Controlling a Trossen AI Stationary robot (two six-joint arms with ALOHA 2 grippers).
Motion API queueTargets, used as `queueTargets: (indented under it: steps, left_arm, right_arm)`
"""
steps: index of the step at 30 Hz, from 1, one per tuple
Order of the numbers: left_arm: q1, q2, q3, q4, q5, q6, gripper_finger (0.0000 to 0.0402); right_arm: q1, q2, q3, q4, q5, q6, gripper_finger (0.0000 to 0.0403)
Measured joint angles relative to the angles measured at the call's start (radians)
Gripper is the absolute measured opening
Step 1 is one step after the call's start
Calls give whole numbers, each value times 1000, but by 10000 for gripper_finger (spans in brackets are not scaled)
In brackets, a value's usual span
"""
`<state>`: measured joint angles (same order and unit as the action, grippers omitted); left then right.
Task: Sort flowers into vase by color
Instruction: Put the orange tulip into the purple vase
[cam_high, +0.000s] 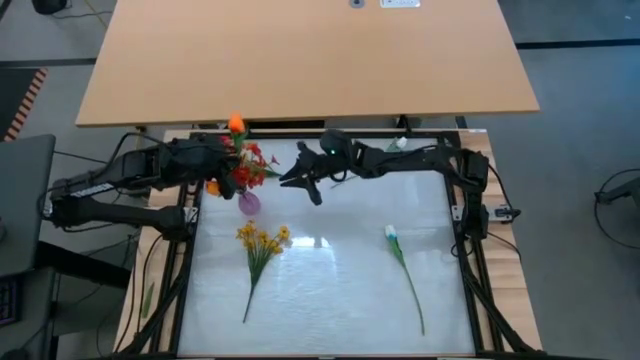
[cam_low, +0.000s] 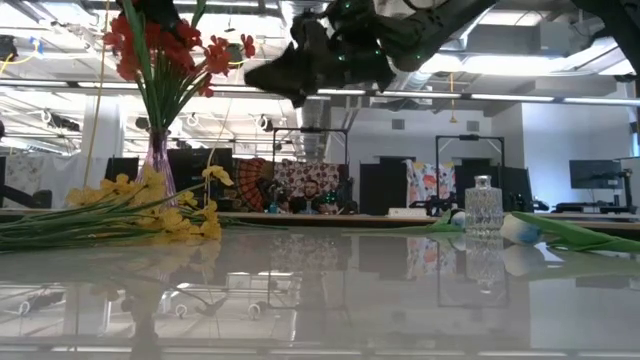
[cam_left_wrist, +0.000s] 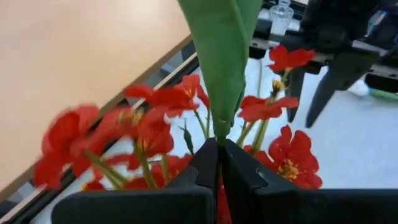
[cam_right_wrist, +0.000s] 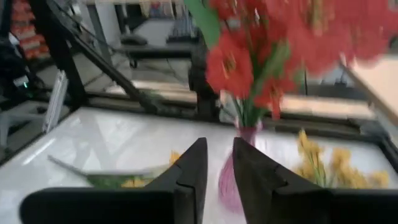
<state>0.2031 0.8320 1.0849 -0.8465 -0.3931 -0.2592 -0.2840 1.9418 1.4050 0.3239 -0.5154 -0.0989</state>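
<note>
Right now I see my left gripper (cam_left_wrist: 219, 163) at the back-left corner of the glossy white worktop (cam_high: 330, 290), its jaws pinched tight on a broad, smooth green stem (cam_left_wrist: 222, 56). That stem runs up and away from the jaws, topped in the overhead view by an orange bloom (cam_high: 236, 124) pointing toward the far edge. Just beside it stands a small purple glass vase (cam_high: 249, 204), narrow at the neck and round at the base, holding a spray of red flowers (cam_high: 254, 165) with thin stems and flat papery petals, upright in the low view.

My right gripper (cam_right_wrist: 217, 168) hangs above the worktop just right of the vase, jaws slightly parted and holding nothing.

A bunch of yellow flowers (cam_high: 262, 240) lies flat near the middle-left, blooms toward the vase, stems trailing toward the near edge. A single white flower (cam_high: 392, 234) lies well apart on the right, its long stem slanting toward the near-right corner. A cut-glass bottle (cam_low: 483, 207) stands at the back.
</note>
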Motion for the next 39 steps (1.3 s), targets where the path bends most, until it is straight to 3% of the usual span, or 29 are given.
queueTargets:
  steps: [7,10,15,20,30,39]
  left_arm:
    - [-2,-37,-40,9,12,-6,0]
    - [-2,-36,-40,6,23,-7,0]
    - [0,-27,-40,-36,42,-20,0]
    - [0,-27,-40,-61,54,-38,0]
    - [0,-28,-40,-84,66,-50,0]
    - [0,-28,-40,-113,71,-70,0]
  right_arm:
    - [35,152,-20,257,21,163,182]
    - [62,242,17,366,35,171,228]
    - [98,368,145,389,105,176,272]
    - [104,458,289,346,187,173,278]
    - [106,584,509,244,187,170,279]
    - [121,619,575,207,233,118,279]
